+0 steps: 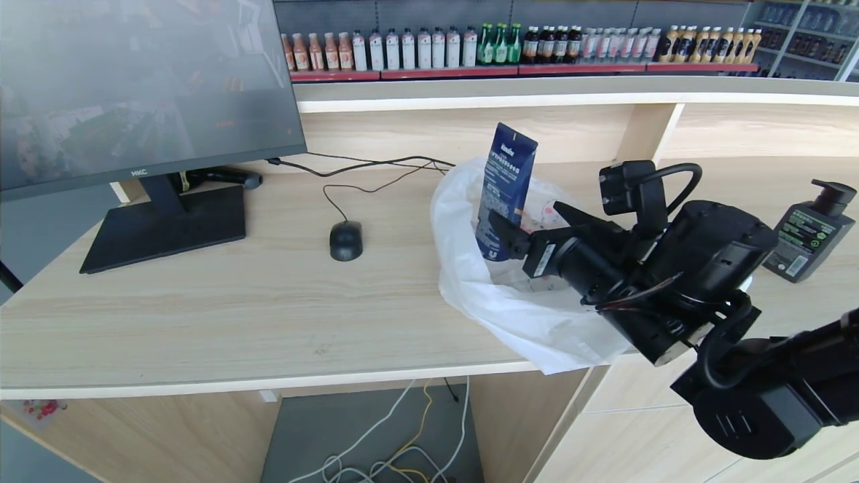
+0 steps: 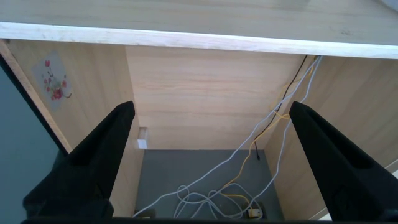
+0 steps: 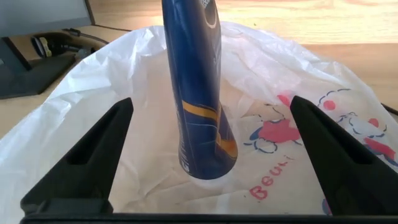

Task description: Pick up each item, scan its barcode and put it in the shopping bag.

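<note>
**Blue pouch stands in the bag**

The tall, shiny blue pouch stands upright inside the thin white plastic shopping bag. The bag lies open and crinkly on the pale wooden table. I think its soft sides help hold the pouch up.

The right gripper sits at the bag's mouth. Its jaws are spread wide on both sides of the pouch and do not touch it.

The left gripper hangs below the table edge, jaws spread, holding nothing.

A hard, dark green pump bottle waits on the table, well apart from the bag. It is probably next.
</note>
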